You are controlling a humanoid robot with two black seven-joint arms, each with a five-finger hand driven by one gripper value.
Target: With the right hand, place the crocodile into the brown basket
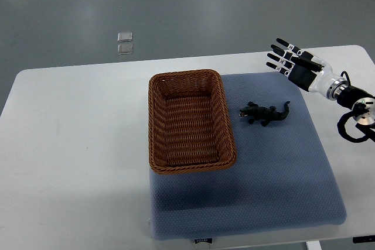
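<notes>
A small dark green toy crocodile lies on the blue mat, its head toward the basket and its tail pointing right. Just to its left stands the brown woven basket, rectangular and with nothing inside. My right hand hovers above and to the right of the crocodile, fingers spread straight out toward the upper left, holding nothing. A clear gap separates the hand from the toy. The left arm does not show.
The mat and basket rest on a white table. Two small clear squares lie on the grey floor beyond the table's far edge. Black cabling loops by my right wrist.
</notes>
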